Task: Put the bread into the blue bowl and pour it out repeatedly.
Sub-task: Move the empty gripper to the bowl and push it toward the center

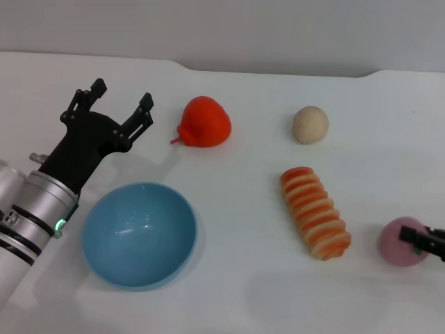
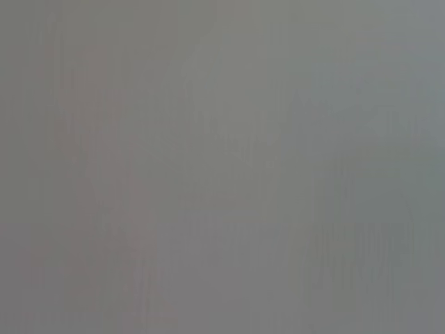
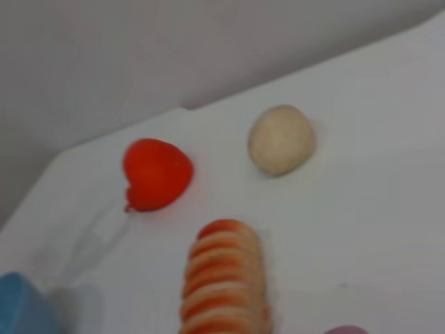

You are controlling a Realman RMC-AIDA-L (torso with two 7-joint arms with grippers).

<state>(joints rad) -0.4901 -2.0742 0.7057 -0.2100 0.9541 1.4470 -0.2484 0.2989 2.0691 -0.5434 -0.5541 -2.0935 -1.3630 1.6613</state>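
The bread (image 1: pixel 314 211) is an orange-and-cream ridged loaf lying on the white table right of centre; the right wrist view shows it too (image 3: pixel 224 278). The blue bowl (image 1: pixel 138 234) sits upright and empty at the front left, and a sliver of it shows in the right wrist view (image 3: pixel 19 306). My left gripper (image 1: pixel 117 103) hovers open behind the bowl, holding nothing. Only the black tip of my right gripper (image 1: pixel 425 241) shows at the right edge, in front of a pink ball. The left wrist view is a blank grey.
A red strawberry-like toy (image 1: pixel 204 122) lies at the back centre, also in the right wrist view (image 3: pixel 156 173). A beige ball (image 1: pixel 310 124) sits at the back right (image 3: pixel 281 139). A pink ball (image 1: pixel 402 242) rests at the right edge.
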